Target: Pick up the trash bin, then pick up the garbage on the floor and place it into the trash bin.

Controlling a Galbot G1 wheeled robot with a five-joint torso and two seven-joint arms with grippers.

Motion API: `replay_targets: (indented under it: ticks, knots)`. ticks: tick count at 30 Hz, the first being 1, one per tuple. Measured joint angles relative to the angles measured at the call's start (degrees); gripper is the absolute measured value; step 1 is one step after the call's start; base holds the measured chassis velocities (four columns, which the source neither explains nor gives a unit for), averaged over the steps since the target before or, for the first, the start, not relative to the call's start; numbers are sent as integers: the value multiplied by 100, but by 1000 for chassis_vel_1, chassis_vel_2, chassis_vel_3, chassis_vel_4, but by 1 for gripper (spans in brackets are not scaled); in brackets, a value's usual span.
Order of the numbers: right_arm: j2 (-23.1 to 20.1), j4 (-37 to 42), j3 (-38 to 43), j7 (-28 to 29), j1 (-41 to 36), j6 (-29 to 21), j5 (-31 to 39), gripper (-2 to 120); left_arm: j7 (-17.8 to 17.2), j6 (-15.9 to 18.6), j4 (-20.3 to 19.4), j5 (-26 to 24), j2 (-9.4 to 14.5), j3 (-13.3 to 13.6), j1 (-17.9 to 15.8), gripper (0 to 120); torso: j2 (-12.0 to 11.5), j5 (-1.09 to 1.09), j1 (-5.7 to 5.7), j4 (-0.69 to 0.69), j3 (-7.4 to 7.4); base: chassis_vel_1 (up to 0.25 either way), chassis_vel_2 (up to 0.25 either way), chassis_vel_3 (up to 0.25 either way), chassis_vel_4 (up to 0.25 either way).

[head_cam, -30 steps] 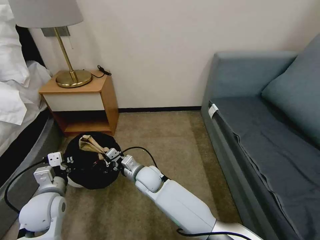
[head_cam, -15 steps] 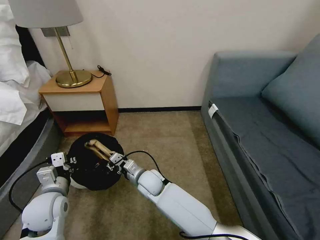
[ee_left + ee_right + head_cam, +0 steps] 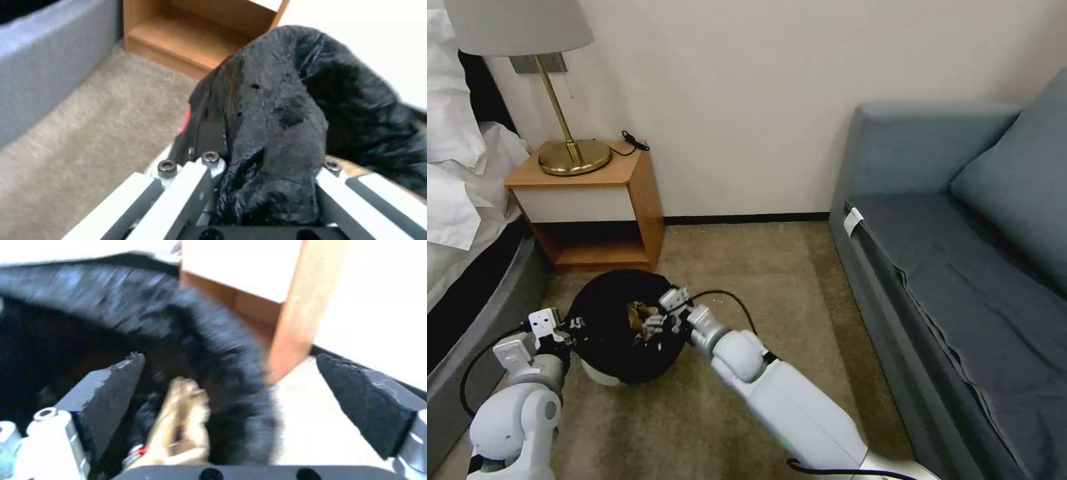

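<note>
The trash bin (image 3: 602, 373), white with a black bag (image 3: 607, 313) over its rim, stands on the carpet in front of the nightstand. My left gripper (image 3: 568, 328) is shut on the bin's near-left rim; the left wrist view shows the gripper (image 3: 267, 173) with black bag (image 3: 285, 110) pinched between its fingers. My right gripper (image 3: 662, 313) hovers open over the bin's right rim. In the right wrist view its pads (image 3: 115, 386) stand wide apart, with the tan paper bag in view between them. A crumpled tan paper bag (image 3: 182, 426) lies inside the bin (image 3: 89, 323), also seen as garbage (image 3: 642, 313) from the head.
The wooden nightstand (image 3: 594, 207) with a brass lamp (image 3: 570, 157) stands just behind the bin. A bed (image 3: 460, 220) lies to the left and a blue-grey sofa (image 3: 960, 267) to the right. Open carpet (image 3: 774, 280) stretches between them.
The tan paper bag, which stuck up out of the bin, has dropped inside. My right gripper has let go and shifted to the right rim. The bin has moved slightly right.
</note>
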Motion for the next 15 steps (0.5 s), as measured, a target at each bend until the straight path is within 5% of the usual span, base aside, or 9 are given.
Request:
replay_targets:
  ticks: [15]
  knots:
    - [125,192,1254,-111,-527,111,-270,100,-714,-224,692,-2028,32,-902,-147,5,0,0,0,1,0,0,0,0,0]
